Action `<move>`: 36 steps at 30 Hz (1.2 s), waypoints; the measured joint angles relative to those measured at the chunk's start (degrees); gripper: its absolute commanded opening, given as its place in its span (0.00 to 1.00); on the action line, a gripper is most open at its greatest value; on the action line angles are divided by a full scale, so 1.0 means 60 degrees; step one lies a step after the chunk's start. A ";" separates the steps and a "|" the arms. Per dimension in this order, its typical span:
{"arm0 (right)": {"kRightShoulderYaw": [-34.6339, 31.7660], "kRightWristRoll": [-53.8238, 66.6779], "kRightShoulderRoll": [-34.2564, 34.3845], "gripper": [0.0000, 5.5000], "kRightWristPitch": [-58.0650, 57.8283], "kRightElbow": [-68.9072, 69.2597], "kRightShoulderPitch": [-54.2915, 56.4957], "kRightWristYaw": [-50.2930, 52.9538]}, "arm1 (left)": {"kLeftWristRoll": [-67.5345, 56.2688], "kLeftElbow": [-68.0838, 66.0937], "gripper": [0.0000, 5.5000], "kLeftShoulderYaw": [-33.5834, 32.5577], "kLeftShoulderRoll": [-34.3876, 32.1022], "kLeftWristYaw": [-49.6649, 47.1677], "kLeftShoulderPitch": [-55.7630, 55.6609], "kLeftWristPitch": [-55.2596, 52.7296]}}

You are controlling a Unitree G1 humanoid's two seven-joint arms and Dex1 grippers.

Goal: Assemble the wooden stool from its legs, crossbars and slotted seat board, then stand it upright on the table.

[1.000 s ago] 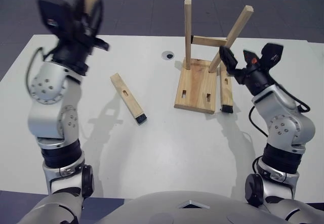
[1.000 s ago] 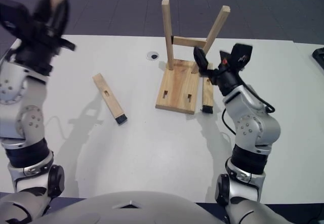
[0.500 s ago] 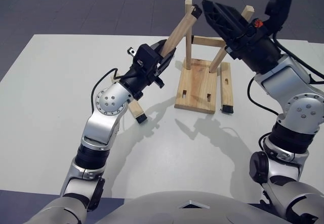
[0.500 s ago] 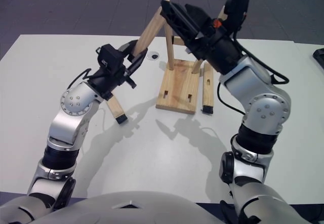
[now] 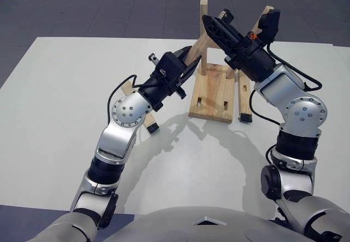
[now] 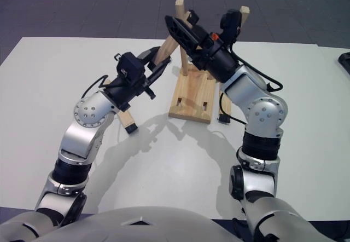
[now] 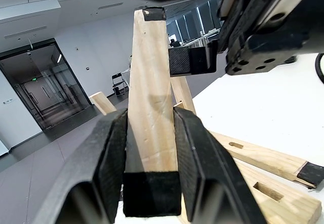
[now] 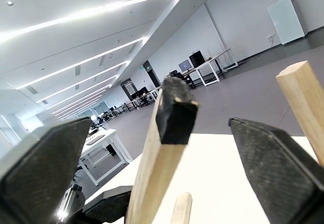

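Note:
The slotted seat board lies flat on the white table. One leg stands upright in it and a second leg leans beside it. My left gripper is shut on a crossbar, which slants up towards the stool. That crossbar's black-capped tip sits between the wide fingers of my open right gripper. Neither right finger pad touches the crossbar's side.
A loose leg lies along the board's right edge. Another loose piece with a black end lies left of the board, partly behind my left arm. Bare table stretches in front and to the left.
The left arm brought the crossbar down from high on the left towards the stool. The right gripper rose from beside the board and now brackets the crossbar's tip.

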State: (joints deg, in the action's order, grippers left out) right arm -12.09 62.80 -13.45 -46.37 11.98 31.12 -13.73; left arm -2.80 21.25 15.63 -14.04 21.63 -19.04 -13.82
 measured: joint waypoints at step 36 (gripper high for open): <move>-0.0671 0.0763 -0.0399 0.08 0.0302 0.0737 -0.0135 0.0113 | -0.1061 0.0275 0.47 -0.0866 0.0177 0.0284 0.0119 -0.1042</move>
State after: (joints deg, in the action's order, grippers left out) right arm -16.12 67.37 -15.84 -44.56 16.40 30.31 -13.05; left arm -9.16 22.90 10.43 -12.98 23.34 -18.32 -20.07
